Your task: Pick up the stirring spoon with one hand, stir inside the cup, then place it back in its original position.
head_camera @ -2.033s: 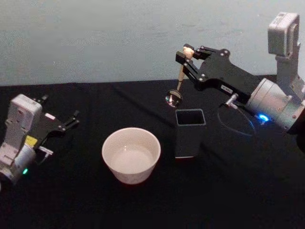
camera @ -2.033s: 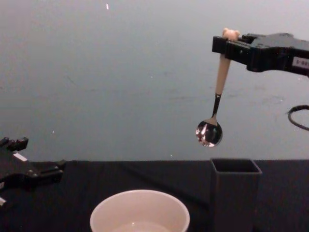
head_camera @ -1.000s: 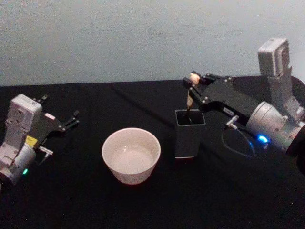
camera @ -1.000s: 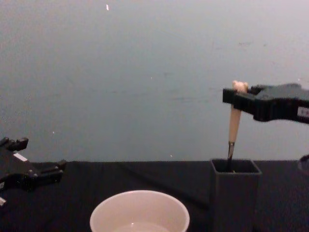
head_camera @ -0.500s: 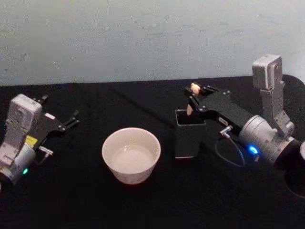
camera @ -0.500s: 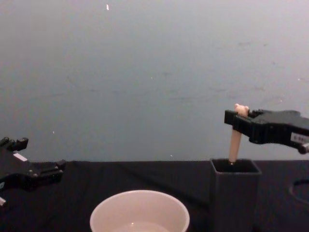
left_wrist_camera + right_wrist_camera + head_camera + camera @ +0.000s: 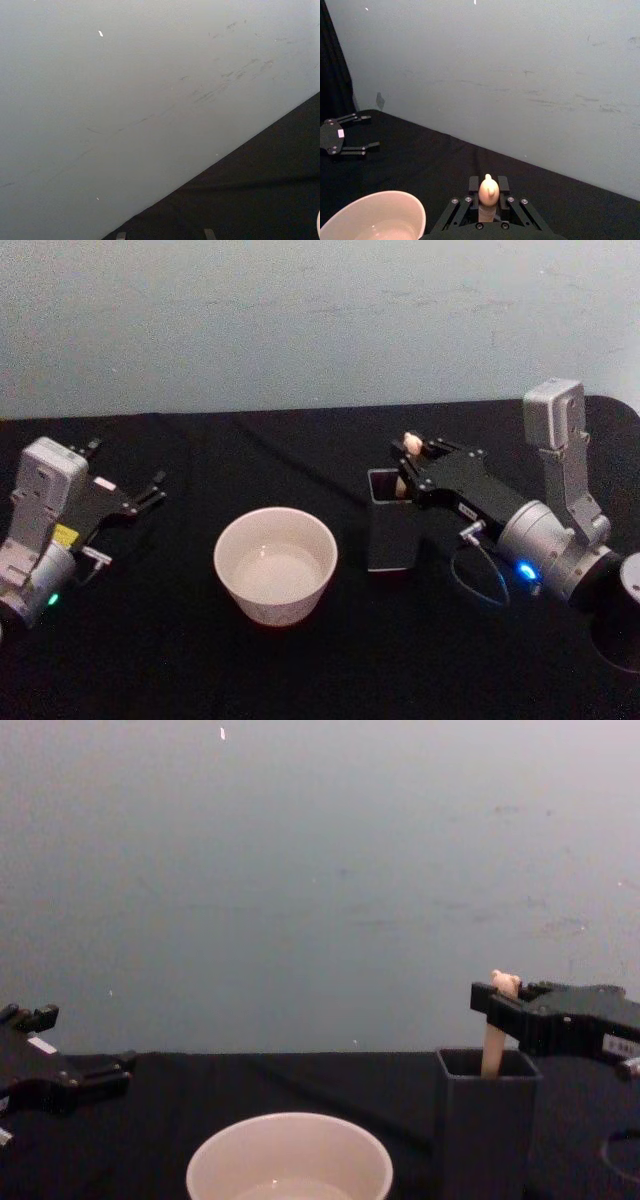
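The stirring spoon (image 7: 409, 444) stands nearly upright in the dark grey square holder (image 7: 392, 525), its original position, right of centre. Its bowl and neck are hidden inside. Only the beige handle (image 7: 492, 1055) and the bear head (image 7: 488, 189) stick out above the rim. My right gripper (image 7: 407, 470) is shut on the handle just under the bear head, right above the holder's opening. The cream-white cup (image 7: 275, 565) sits left of the holder (image 7: 485, 1120) and apart from it. My left gripper (image 7: 140, 495) rests open at the far left of the table.
A black cloth covers the table (image 7: 300, 670) and a pale wall (image 7: 300, 320) rises behind it. A cable loop (image 7: 480, 575) hangs from my right arm just right of the holder. Bare cloth lies between the cup (image 7: 290, 1160) and my left gripper (image 7: 90, 1075).
My right gripper has come down with the spoon. The bowl hung above the holder before; now bowl, neck and much of the handle are inside it. The left arm has not moved.
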Controlling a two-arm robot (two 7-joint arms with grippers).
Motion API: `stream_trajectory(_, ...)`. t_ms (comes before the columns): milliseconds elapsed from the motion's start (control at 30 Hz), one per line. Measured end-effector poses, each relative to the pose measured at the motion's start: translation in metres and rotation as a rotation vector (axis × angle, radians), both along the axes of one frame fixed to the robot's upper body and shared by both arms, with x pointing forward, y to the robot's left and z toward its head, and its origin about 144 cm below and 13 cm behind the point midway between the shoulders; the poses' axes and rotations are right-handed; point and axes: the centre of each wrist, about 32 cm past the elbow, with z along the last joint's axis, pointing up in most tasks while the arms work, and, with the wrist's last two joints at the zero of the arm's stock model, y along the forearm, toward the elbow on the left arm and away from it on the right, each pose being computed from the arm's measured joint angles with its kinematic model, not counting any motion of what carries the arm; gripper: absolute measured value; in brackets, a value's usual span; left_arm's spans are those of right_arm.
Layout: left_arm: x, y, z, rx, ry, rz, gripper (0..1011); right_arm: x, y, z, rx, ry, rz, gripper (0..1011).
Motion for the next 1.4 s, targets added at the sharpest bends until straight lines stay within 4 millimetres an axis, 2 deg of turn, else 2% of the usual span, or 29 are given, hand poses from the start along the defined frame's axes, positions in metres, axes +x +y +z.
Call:
stream_trajectory(500, 0.000, 0.000, 0.000, 0.000, 0.000, 0.000, 1001, -0.003, 0.002, -0.011, -0.011, 0.032, -0.014, 214)
stream_trajectory(1167, 0.000, 0.000, 0.000, 0.000, 0.000, 0.000, 1001, -0.003, 0.003, -0.012, -0.023, 0.042, -0.021, 216)
stream_trajectory(1233, 0.000, 0.000, 0.000, 0.000, 0.000, 0.000, 1001, -0.003, 0.003, -0.012, -0.024, 0.044, -0.021, 229)
stream_trajectory(1400, 0.000, 0.000, 0.000, 0.000, 0.000, 0.000, 1001, -0.003, 0.003, -0.012, -0.023, 0.044, -0.020, 385)
